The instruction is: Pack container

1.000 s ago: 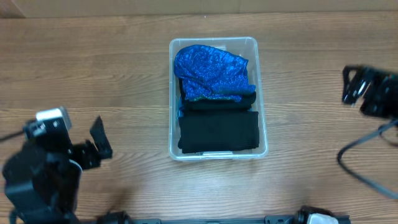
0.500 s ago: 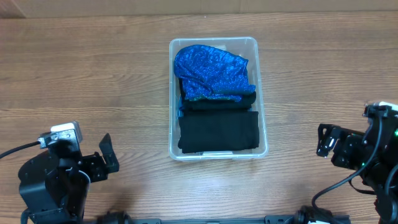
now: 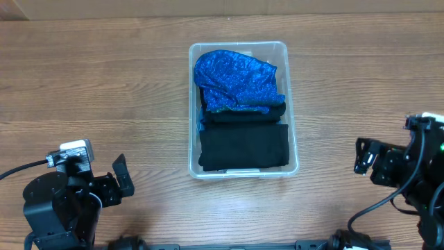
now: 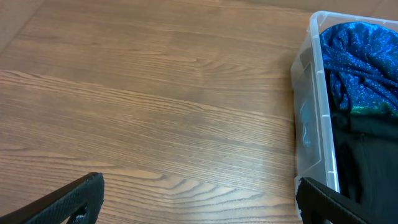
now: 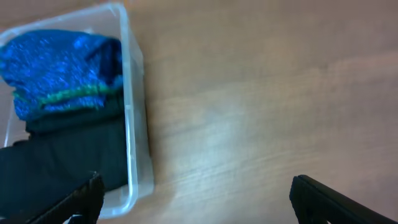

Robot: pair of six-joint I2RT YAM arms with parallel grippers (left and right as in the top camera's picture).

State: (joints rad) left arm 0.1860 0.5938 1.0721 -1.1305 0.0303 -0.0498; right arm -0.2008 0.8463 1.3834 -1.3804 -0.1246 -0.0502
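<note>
The clear plastic container (image 3: 292, 111) sits mid-table. It holds a crumpled blue patterned cloth (image 3: 236, 80) at its far end and folded black cloth (image 3: 243, 146) at its near end. It also shows in the left wrist view (image 4: 314, 124) and the right wrist view (image 5: 135, 124). My left gripper (image 3: 119, 182) is open and empty at the near left, well clear of the container. My right gripper (image 3: 362, 156) is open and empty at the near right, apart from the container.
A wood-grain table (image 3: 104, 90) lies all round the container. Cables trail from both arms near the front edge.
The right arm came down from the far right to the near right a second ago and is still moving. The left arm slid slightly toward the front edge.
</note>
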